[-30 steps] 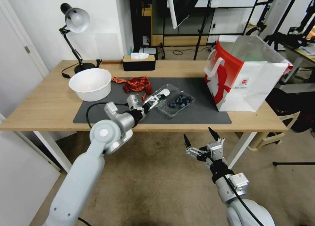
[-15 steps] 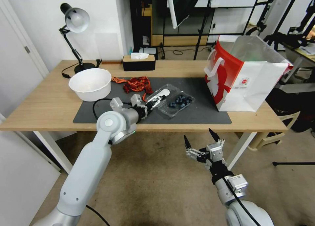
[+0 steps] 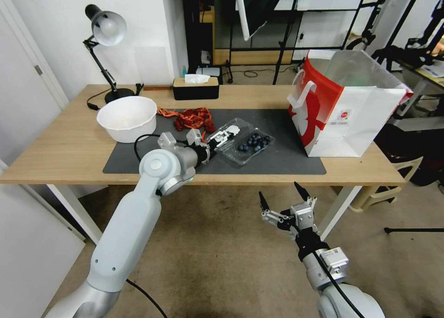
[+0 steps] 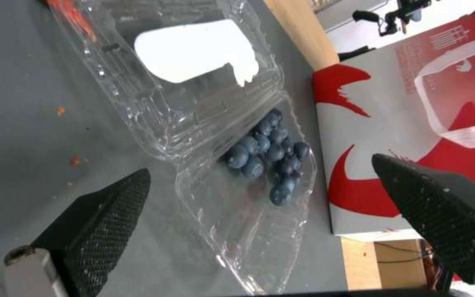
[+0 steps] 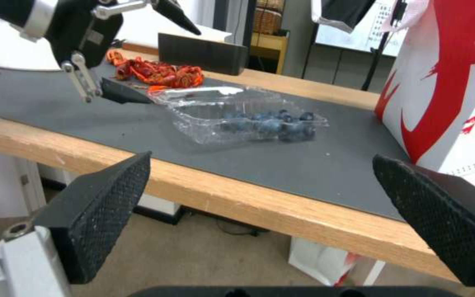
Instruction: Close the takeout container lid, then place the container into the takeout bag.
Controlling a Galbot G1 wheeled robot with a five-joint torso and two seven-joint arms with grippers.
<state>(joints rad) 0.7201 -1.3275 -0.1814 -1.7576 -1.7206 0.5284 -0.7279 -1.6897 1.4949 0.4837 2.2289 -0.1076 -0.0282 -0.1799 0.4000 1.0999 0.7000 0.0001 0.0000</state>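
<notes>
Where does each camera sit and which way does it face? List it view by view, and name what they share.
Head view: high on the robot, looking down at the table; both arms show, left tool at the lid, right tool in front of the table edge.
Left wrist view: close above the mat, facing the open takeout container and takeout bag; its own open fingers show.
Right wrist view: in front of the table edge, looking across the mat; own fingers show.
Shared: container, bag.

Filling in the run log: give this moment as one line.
left gripper: open, at lid | takeout container: open on mat | takeout bag: upright | right gripper: open, in front of table
</notes>
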